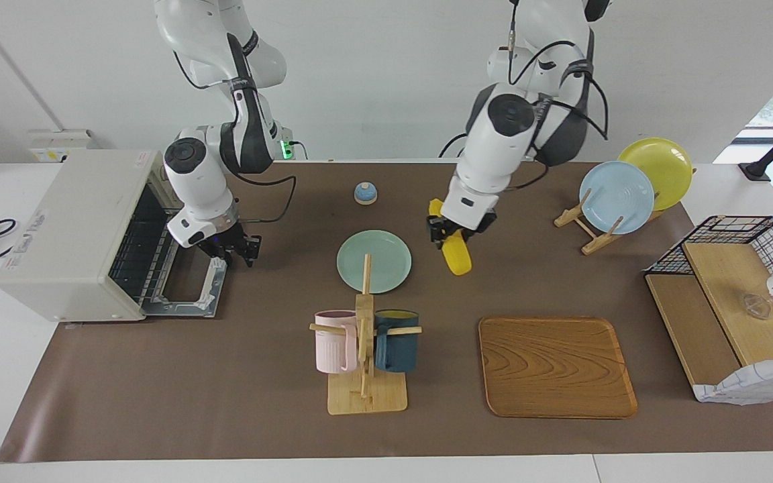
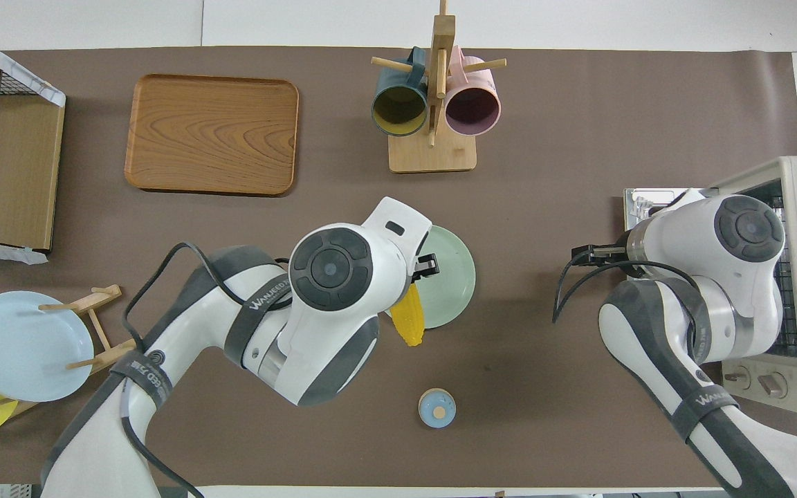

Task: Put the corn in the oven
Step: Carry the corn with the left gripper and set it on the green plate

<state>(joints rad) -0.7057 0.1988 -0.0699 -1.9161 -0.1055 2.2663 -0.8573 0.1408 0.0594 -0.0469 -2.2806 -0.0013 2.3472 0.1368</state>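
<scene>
The yellow corn (image 1: 455, 258) hangs tilted in the air with my left gripper (image 1: 445, 231) shut on its upper half. It is over the brown mat beside the green plate (image 1: 373, 260). In the overhead view the corn (image 2: 409, 321) pokes out from under the left wrist, over the plate's edge. The off-white oven (image 1: 71, 228) stands at the right arm's end of the table, its door (image 1: 188, 290) folded down flat and the wire rack showing. My right gripper (image 1: 235, 249) hovers open over the mat just off the door's free edge, holding nothing.
A wooden tray (image 1: 554, 365) lies bare toward the left arm's end. The mug rack (image 1: 365, 349) with a pink and a blue mug stands mid-table, farther from the robots than the plate. A small blue bell (image 1: 365, 193), a plate stand (image 1: 618, 198) and a wire basket shelf (image 1: 735, 295) also sit here.
</scene>
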